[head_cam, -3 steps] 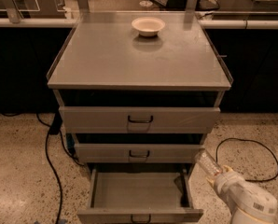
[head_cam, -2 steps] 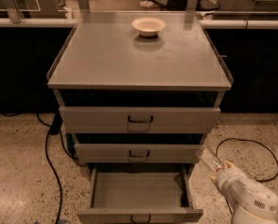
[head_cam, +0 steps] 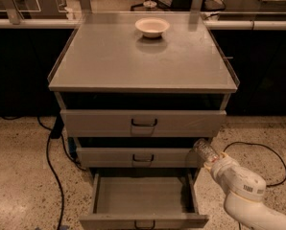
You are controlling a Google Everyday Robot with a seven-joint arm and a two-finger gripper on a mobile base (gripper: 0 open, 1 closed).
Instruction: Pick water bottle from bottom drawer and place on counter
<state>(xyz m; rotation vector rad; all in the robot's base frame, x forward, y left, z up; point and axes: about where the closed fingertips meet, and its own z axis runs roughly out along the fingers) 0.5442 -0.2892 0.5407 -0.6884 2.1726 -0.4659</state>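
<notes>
Camera view, looking down on a grey metal cabinet from its near side.

On top, the counter (head_cam: 109,61): broad, flat, with thin raised rims along left and right. Toward its far edge, a little right of centre, a white bowl (head_cam: 152,27), upright.

Below the counter, three drawers in a stack. Uppermost, the top drawer (head_cam: 100,123), widest, with a dark loop handle at its middle. Under it, the middle drawer (head_cam: 109,157), narrower, also with a loop handle. Lowest, the bottom drawer (head_cam: 143,195), pulled out toward the near side, its shallow tray open to view with nothing in it.

To the right of the drawers, low and near, a white arm rising from the bottom right corner. At its tip the gripper (head_cam: 213,158), pinched on the water bottle (head_cam: 204,148). Bottle clear and ribbed, tilted up and to the left, out of the drawer and off the counter, just beside the right end of the middle drawer and above the right wall of the bottom drawer.

On the speckled floor (head_cam: 18,186), a black cable (head_cam: 50,162) at left and another loop of cable (head_cam: 272,155) at right.

Beyond the cabinet, a white-edged bench (head_cam: 28,23) with glass panels.
</notes>
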